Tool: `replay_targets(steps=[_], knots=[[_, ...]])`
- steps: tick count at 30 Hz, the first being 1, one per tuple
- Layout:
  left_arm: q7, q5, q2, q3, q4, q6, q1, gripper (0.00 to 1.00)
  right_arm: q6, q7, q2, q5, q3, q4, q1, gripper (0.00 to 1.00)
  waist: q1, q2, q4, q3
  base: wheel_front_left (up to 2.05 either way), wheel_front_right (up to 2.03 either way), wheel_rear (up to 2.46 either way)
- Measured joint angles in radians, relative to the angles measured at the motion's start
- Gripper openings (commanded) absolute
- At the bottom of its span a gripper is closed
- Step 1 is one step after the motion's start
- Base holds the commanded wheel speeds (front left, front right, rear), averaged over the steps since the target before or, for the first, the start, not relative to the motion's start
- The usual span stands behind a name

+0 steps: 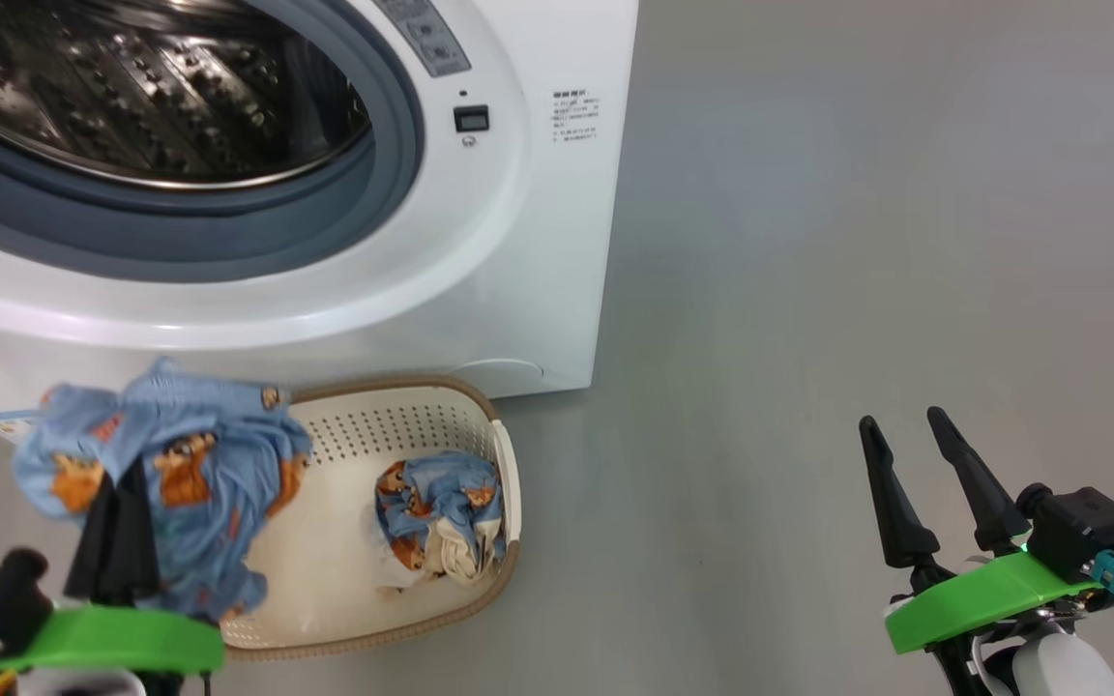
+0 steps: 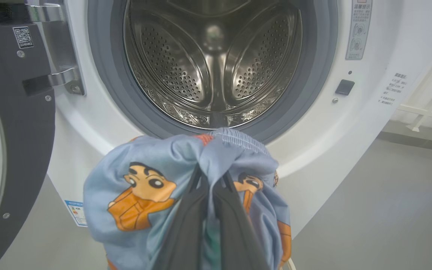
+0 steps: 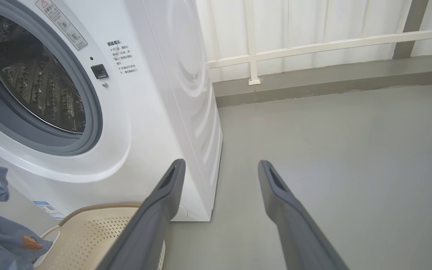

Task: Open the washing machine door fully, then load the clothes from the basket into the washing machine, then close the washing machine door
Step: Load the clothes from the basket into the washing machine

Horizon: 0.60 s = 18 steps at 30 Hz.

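My left gripper [image 1: 122,503] is shut on a light blue cloth piece [image 1: 180,464] printed with orange cartoon figures, held up above the cream basket [image 1: 504,464]. Seen from the left wrist, that cloth [image 2: 144,187] hangs just below the washing machine's [image 1: 518,242] open steel drum [image 2: 212,63]. The washing machine door [image 2: 9,142] stands swung open at the left. More clothes [image 1: 441,517], blue and cream, lie bunched in the basket's right end. My right gripper [image 1: 900,430] stands open over bare floor, right of the machine, with nothing between its fingers.
The grey floor [image 1: 857,242] stretches to the right of the machine. A white railing [image 3: 313,45] and a low kerb run along the back. The basket [image 3: 92,232] sits against the machine's front lower right corner.
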Motion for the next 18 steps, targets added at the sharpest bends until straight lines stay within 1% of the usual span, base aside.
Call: replay_targets(steps=[7, 12, 18], knots=[[0.000, 0.008, 0.032, -0.002, 0.003, 0.000, -0.128, 0.00, 0.000, 0.000, 0.015, 0.000, 0.000, -0.006, -0.026, 1.00, 0.0000, 0.0000, -0.012, 0.058, 0.00, 0.00, 0.00], [-0.001, 0.017, 0.068, 0.012, 0.015, 0.000, -0.292, 0.00, 0.000, 0.000, 0.029, -0.001, -0.001, -0.015, -0.062, 1.00, 0.0000, 0.0000, -0.025, 0.113, 0.00, 0.00, 0.00], [-0.004, 0.025, 0.126, 0.017, 0.113, 0.000, -0.496, 0.00, 0.000, 0.000, 0.049, -0.001, 0.007, -0.018, -0.106, 1.00, 0.0000, 0.0000, -0.049, 0.177, 0.00, 0.00, 0.00]])
